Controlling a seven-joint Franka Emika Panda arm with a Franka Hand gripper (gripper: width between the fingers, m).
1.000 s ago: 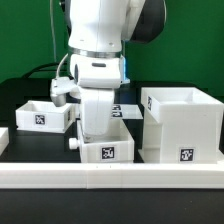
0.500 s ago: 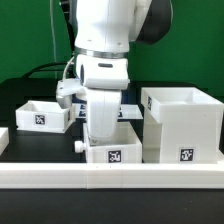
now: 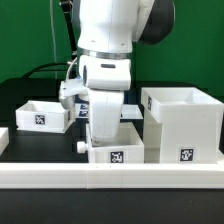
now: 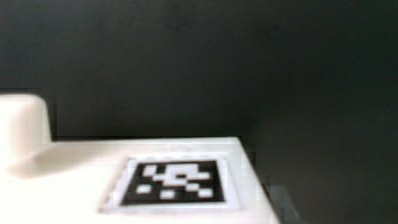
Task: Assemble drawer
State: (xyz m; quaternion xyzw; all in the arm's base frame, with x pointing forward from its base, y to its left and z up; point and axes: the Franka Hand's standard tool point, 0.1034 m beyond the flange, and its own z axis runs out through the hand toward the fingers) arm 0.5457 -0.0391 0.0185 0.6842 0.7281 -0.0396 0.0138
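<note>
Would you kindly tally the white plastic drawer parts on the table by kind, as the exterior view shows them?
Small open-top white plastic trays: 2
Tall hollow white plastic box shell: 1
Total: 3

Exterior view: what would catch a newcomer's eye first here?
The big white arm fills the middle of the exterior view, reaching straight down onto the small tray just behind the low white rail. On the exterior view's right stands the tall box shell, open at the top. A second tray sits on the exterior view's left.
</note>
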